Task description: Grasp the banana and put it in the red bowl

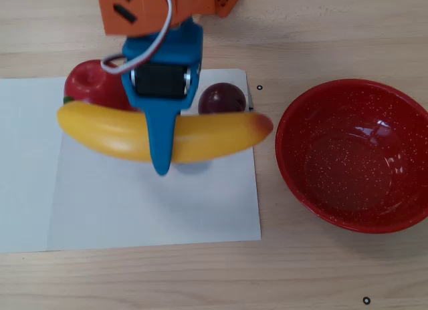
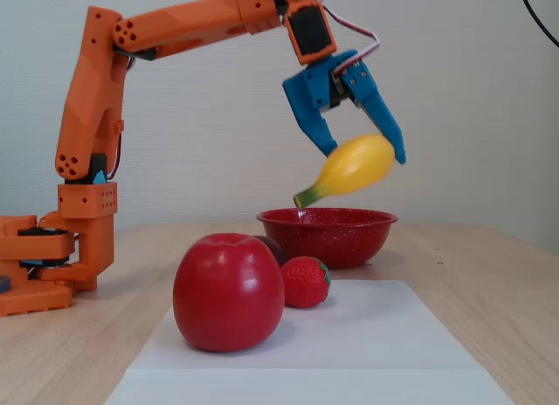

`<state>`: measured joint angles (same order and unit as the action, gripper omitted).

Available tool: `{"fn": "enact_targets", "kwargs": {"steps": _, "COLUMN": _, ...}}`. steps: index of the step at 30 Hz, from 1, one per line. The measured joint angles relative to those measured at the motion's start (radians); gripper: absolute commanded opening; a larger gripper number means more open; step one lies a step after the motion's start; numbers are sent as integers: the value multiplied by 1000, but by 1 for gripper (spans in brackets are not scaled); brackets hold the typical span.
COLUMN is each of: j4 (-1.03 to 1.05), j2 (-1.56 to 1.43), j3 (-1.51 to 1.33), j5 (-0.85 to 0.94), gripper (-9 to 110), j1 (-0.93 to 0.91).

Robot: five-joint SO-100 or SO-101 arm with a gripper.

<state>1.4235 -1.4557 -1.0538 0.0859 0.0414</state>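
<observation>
Currently, banana (image 2: 354,169): held clear of the bench, well above it in the fixed view; in the overhead view it lies crosswise over the white paper sheet (image 1: 154,203), its orange-red end toward the right edge of the bench.
Gripper (image 2: 362,156): blue jaws closed on the banana near its middle, one finger crossing over the top of the fruit in the overhead view.
Red bowl (image 1: 294,176): empty, standing on bare wood near the right edge of the bench in the overhead view; the banana is beside it, not yet over its opening.
Task stage: judged as transport; the lift is done, the release is not.
Apple (image 2: 229,291): on the paper below the banana, with a strawberry (image 2: 306,281) and a dark plum (image 1: 222,99) just beside it.
Risk, slip: the glossy, curved skin may rotate in the narrow grip, so the long fruit could tilt and drop onto the paper.
Risk, rim strike: the banana is nearly as long as the bowl is wide; a low or off-centre approach could catch the rim and shift the bowl.
Risk, early release: the fruit would land outside the bowl.
</observation>
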Motion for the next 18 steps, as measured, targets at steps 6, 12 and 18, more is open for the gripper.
{"fn": "enact_targets", "kwargs": {"steps": 6, "j4": 8, "j2": -77, "j3": -38, "j5": 25, "gripper": 0, "j1": -86}}
{"fn": "enact_targets", "kwargs": {"steps": 12, "j4": 8, "j2": -146, "j3": -98, "j5": 74, "gripper": 0, "j1": -270}}
{"fn": "enact_targets", "kwargs": {"steps": 18, "j4": 8, "j2": -144, "j3": -95, "j5": 126, "gripper": 0, "j1": -387}}
